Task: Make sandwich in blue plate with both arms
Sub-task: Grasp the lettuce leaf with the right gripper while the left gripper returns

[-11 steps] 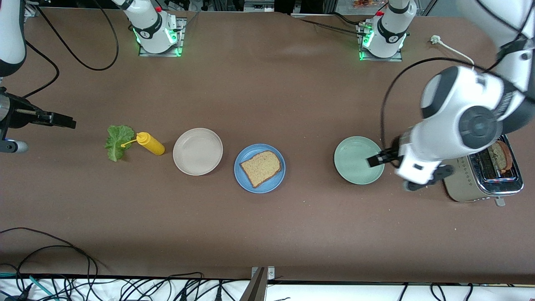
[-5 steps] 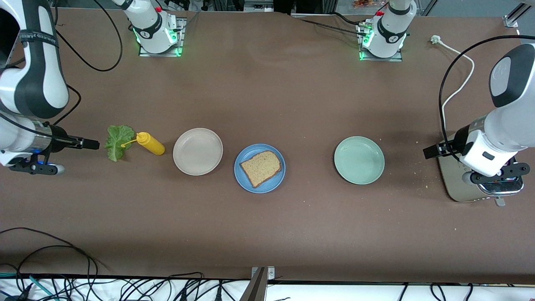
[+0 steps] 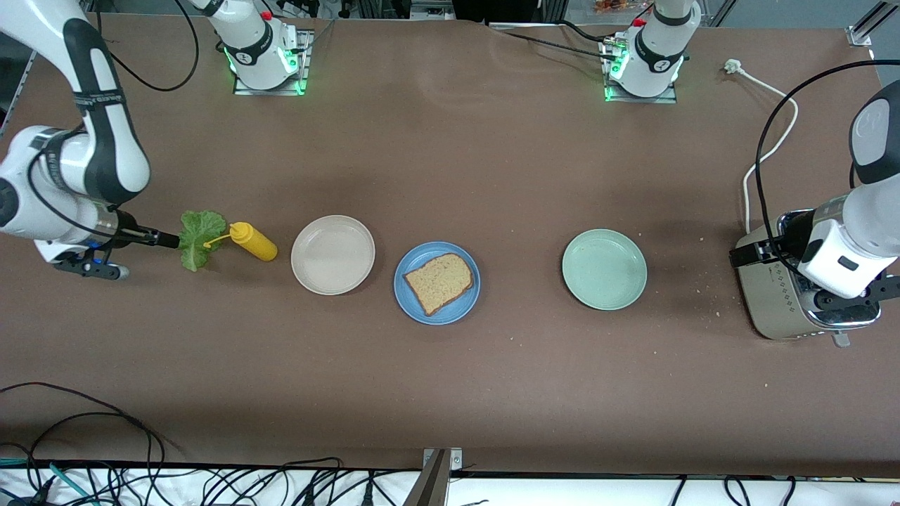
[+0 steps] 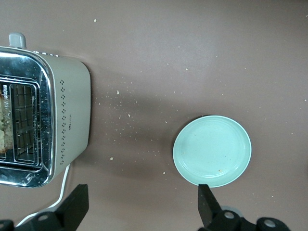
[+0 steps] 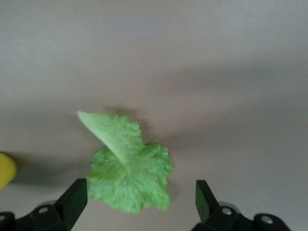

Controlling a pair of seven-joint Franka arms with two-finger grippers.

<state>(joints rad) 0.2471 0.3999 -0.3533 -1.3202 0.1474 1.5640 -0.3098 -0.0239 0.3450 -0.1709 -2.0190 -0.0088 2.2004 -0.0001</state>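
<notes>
One bread slice (image 3: 439,282) lies in the blue plate (image 3: 406,299). My right gripper (image 5: 139,207), fingers spread, hangs over the lettuce (image 5: 127,166); my left gripper (image 4: 142,209), fingers spread, over the toaster (image 4: 43,125) holding bread.

Left gripper (image 4: 140,208) hangs with its fingers (image 4: 77,204) spread wide over the brown table (image 4: 192,57), crumbs scattered below, the toaster (image 4: 43,115) with bread in one slot, and the pale green plate (image 4: 212,150) sitting apart, bare.
</notes>
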